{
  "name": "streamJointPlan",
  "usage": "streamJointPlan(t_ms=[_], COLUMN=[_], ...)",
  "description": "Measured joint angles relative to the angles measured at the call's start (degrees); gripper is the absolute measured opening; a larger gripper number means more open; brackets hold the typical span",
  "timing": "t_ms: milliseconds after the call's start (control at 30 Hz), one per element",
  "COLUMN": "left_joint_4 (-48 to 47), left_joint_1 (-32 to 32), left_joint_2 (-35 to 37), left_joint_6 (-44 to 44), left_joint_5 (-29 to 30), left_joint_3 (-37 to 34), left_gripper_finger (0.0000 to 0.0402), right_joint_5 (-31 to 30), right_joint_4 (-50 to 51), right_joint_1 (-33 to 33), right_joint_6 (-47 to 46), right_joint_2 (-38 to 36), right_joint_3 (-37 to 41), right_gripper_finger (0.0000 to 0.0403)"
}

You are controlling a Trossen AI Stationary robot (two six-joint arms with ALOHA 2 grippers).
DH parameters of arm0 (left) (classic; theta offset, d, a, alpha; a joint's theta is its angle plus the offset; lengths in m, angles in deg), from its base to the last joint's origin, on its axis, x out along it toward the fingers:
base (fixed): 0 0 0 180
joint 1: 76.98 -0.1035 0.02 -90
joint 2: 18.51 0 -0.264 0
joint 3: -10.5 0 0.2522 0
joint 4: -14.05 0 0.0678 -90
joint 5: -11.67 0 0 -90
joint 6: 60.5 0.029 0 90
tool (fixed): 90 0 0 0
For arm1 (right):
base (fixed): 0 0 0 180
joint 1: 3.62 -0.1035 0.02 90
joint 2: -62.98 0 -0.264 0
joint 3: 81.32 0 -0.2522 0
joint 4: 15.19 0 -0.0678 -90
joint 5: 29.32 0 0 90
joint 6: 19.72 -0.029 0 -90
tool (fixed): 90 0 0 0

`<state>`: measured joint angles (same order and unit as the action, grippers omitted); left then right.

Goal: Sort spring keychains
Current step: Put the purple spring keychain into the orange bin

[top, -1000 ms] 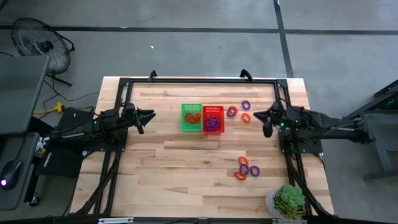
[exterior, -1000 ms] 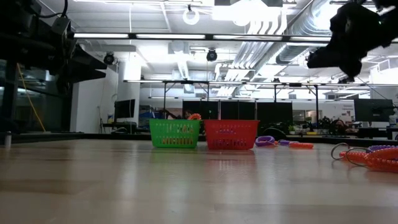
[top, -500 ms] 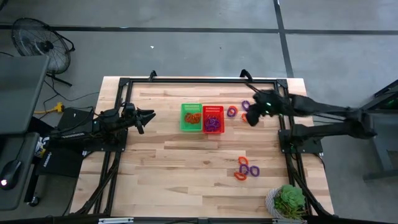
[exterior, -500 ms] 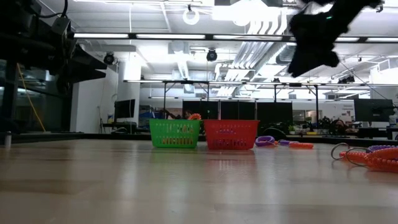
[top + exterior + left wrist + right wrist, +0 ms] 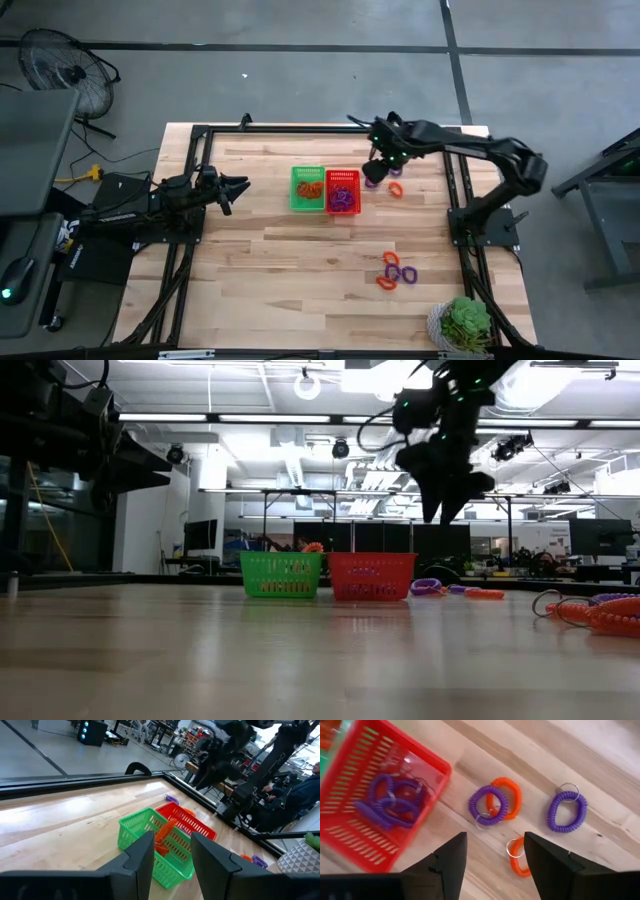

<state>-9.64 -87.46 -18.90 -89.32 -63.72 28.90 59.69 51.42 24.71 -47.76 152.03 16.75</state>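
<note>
Hanging above the far right part of the wooden plank table point(image 5: 300, 260), the right gripper point(image 5: 378, 167) has its dark fingers point(image 5: 451, 862) spread, with bare wood and a keychain between them and nothing held. Below it lie coiled, spring-like oval keychains with small metal rings: a purple one point(image 5: 489, 805) lapping over an orange one point(image 5: 509, 798), another purple one point(image 5: 567, 811) apart from them, and an orange one point(image 5: 517, 862) partly hidden behind the fingers. This group lies just beside the red basket point(image 5: 342, 190), on its right in the high view.

Both baskets are rectangular plastic mesh. The red one holds purple coils point(image 5: 390, 800); the green basket point(image 5: 307, 188), touching its left side, holds orange coils point(image 5: 165, 836). A second cluster of orange and purple keychains point(image 5: 394, 271) lies nearer the front right of the table, well apart from the baskets, not far from a spiky green plant point(image 5: 464, 324) in a pale woven pot at the corner.

The left gripper point(image 5: 232, 187) waits at the left side, level with the baskets, its fingers point(image 5: 142, 857) partly apart and empty.

A second ago the right arm was drawn back at the table's right edge; since then it has swung in over the loose keychains and its fingers have parted. The left arm, the baskets and the keychains have not moved.
</note>
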Motion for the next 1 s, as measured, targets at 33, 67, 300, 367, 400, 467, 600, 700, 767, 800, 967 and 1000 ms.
streamJointPlan(t_ms=[33,67,300,367,400,467,600,700,767,800,967,1000], left_joint_4=[0.0,0.0,0.0,0.0,0.0,0.0,0.0,0.0,0.0,0.0,0.0,0.0], left_joint_1=[0.0,0.0,0.0,0.0,0.0,0.0,0.0,0.0,0.0,0.0,0.0,0.0], left_joint_2=[0.0,0.0,0.0,0.0,0.0,0.0,0.0,0.0,0.0,0.0,0.0,0.0], left_joint_6=[0.0,0.0,0.0,0.0,0.0,0.0,0.0,0.0,0.0,0.0,0.0,0.0], left_joint_5=[0.0,0.0,0.0,0.0,0.0,0.0,0.0,0.0,0.0,0.0,0.0,0.0], left_joint_3=[0.0,0.0,0.0,0.0,0.0,0.0,0.0,0.0,0.0,0.0,0.0,0.0], left_gripper_finger=[0.0126,0.0126,0.0126,0.0126,0.0126,0.0126,0.0126,0.0126,0.0126,0.0126,0.0126,0.0126], right_joint_5=[0.1,0.0,-0.9,-1.7,-2.1,-2.3,-4.1,-4.4,-4.4,-4.5,-4.1,-3.4], right_joint_4=[0.6,0.6,0.8,1.2,1.2,1.1,0.4,-0.5,-1.2,-1.3,-2.5,-2.9], right_joint_1=[0.1,0.2,0.2,0.2,0.2,0.2,0.2,0.6,0.9,1.0,2.1,2.4], right_joint_6=[0.5,1.3,4.1,4.0,4.0,4.0,3.9,4.1,4.0,3.9,3.9,3.9], right_joint_2=[1.3,2.4,9.0,10.5,11.2,12.5,15.0,16.6,17.2,17.4,17.6,17.6], right_joint_3=[-0.8,-1.3,-2.4,-2.4,-2.4,-2.4,-2.3,-2.3,-2.3,-2.3,-2.3,-2.3], right_gripper_finger=[0.0192,0.0193,0.0193,0.0193,0.0193,0.0193,0.0193,0.0193,0.0193,0.0193,0.0193,0.0192])
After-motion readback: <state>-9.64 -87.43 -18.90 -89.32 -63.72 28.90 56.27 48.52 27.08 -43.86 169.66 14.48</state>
